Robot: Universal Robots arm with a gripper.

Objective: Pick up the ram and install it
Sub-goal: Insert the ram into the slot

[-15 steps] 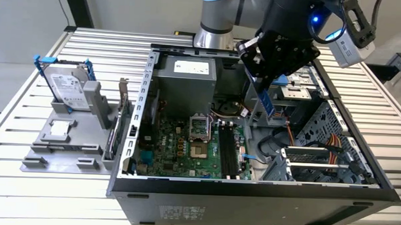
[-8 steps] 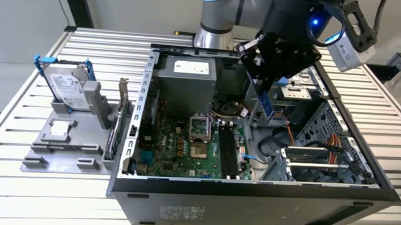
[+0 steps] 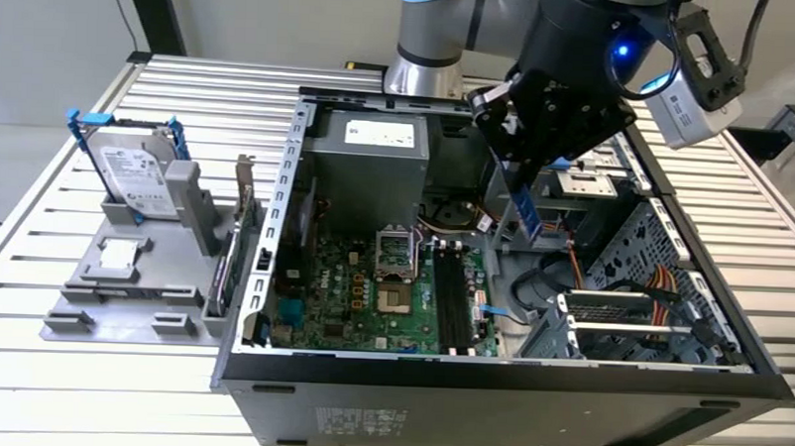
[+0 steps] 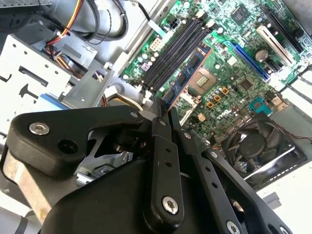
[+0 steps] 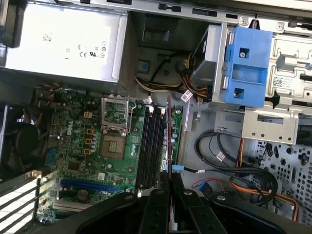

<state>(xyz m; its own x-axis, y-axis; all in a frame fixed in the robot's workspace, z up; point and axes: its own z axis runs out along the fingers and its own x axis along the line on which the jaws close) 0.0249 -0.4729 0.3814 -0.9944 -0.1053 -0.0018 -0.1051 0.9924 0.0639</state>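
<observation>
The black gripper point(image 3: 525, 193) hangs over the open black computer case point(image 3: 498, 380), and its fingers point(image 5: 163, 192) are clamped on the ram point(image 3: 529, 210), the long, thin dark-blue circuit strip. In the exterior view the strip hangs edge-down from the fingers, clear above the large green motherboard point(image 3: 355, 301) and a little toward the exterior view's right of the black memory slots point(image 3: 450, 304). In the first wrist view the ram point(image 5: 168, 131) shows as a thin upright edge lined up along the row of black slots point(image 5: 151, 146), near the side closest to the case's metal wall. In the second wrist view the strip point(image 4: 187, 80) runs out from between the closed fingers point(image 4: 161, 124), parallel to the slots point(image 4: 173, 51) and beside the bare processor socket point(image 4: 207, 80). The grey power supply box point(image 3: 367, 167) sits at the far end of the case. Out on the slatted metal table point(image 3: 127, 392), the silver boxy hard drive with blue rails point(image 3: 132, 174) stands upright in a grey fixture point(image 3: 124, 293), well apart from the gripper.
</observation>
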